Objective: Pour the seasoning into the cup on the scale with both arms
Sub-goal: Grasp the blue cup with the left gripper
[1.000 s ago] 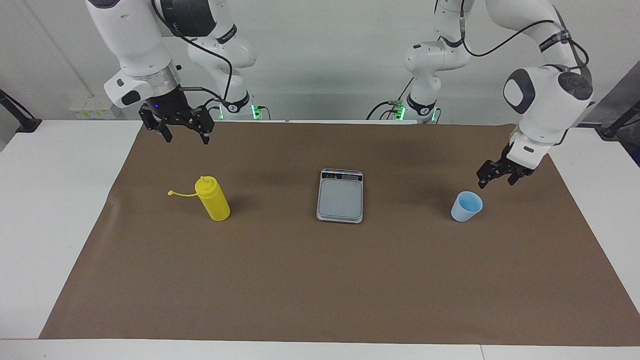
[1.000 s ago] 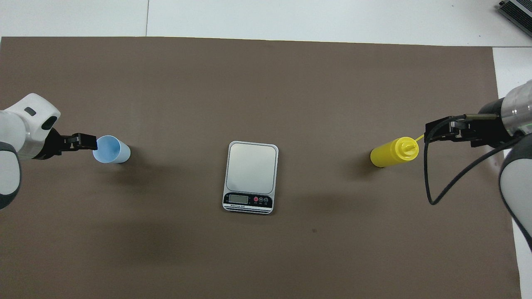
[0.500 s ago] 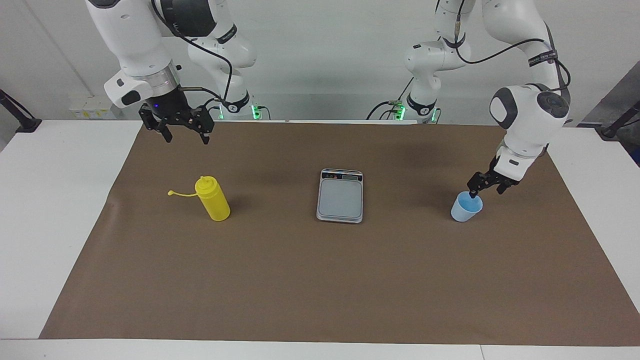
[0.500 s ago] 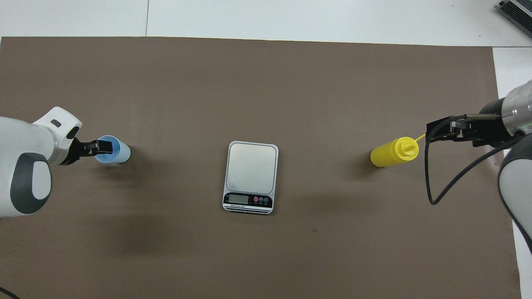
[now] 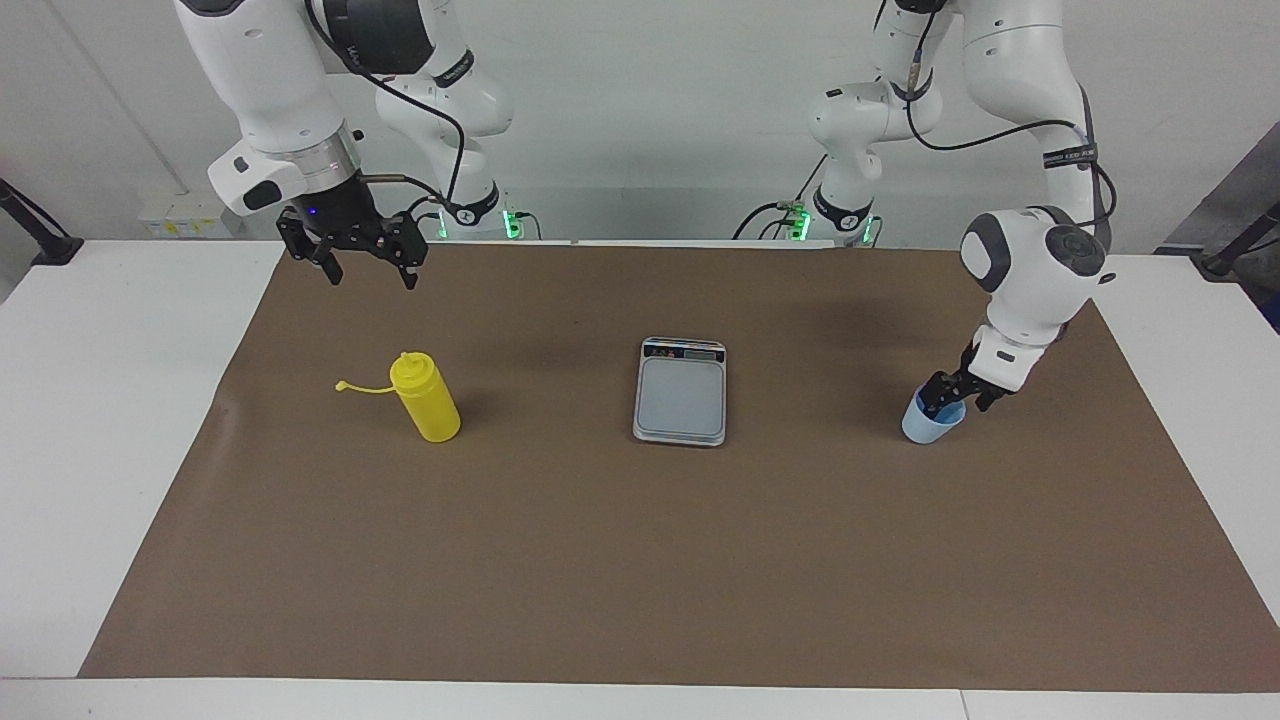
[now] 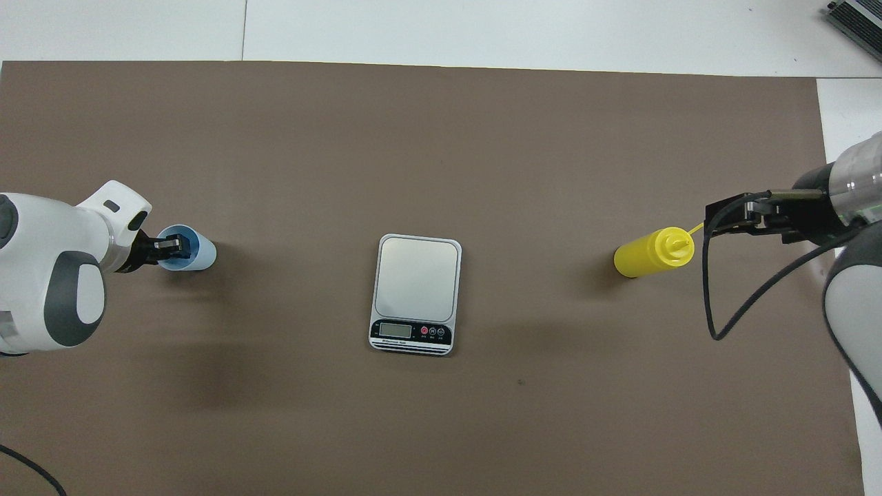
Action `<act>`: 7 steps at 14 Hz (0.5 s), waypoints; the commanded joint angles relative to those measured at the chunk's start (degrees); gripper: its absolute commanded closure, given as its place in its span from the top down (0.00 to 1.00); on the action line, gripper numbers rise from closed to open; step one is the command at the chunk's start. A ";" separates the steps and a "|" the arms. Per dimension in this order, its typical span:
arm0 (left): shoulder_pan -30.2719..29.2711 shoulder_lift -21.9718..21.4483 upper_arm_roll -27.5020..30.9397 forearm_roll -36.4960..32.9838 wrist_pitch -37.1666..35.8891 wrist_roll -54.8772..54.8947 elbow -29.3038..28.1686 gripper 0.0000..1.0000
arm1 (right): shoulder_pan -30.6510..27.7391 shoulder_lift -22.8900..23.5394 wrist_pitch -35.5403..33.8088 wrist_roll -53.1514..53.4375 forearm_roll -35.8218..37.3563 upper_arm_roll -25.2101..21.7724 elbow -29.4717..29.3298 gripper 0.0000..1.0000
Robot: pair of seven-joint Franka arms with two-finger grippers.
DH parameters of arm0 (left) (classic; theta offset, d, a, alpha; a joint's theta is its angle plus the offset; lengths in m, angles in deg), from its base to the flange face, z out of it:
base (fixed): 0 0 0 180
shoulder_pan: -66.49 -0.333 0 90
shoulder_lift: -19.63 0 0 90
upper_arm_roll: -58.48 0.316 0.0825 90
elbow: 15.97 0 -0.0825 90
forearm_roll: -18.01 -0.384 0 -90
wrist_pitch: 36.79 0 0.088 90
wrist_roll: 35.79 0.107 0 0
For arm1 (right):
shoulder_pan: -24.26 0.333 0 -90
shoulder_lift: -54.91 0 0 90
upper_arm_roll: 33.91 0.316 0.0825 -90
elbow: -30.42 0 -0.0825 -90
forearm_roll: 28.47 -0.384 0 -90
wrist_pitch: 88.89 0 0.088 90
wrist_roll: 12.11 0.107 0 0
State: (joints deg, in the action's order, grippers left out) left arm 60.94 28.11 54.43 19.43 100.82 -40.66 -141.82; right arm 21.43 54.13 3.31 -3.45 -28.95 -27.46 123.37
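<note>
The seasoning bottle (image 5: 427, 404) stands upright on the brown mat (image 5: 640, 560) toward the right arm's end of the table, nozzle up, its tethered cap (image 5: 343, 385) trailing toward the table edge. The right gripper (image 5: 365, 268) hangs above the mat, apart from the bottle, fingers spread wide. The scale (image 5: 680, 391) lies mid-mat, platform bare. The cup (image 5: 928, 421) stands upright toward the left arm's end; the left gripper (image 5: 950, 397) sits at its rim, one finger inside; its grip cannot be told

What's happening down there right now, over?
Left gripper at the cup rim. Right gripper open, raised near the seasoning. Scale bare.
</note>
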 commanded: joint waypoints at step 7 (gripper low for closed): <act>0.37 -1.09 -0.43 0.61 -14.35 1.36 11.48 0.00 | -0.60 -0.37 0.09 -1.19 0.22 0.58 0.30 1.00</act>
State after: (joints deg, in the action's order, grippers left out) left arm 61.01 27.80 54.06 19.44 93.01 -40.14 -135.17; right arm 21.47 54.13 3.31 -3.47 -28.95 -27.45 123.37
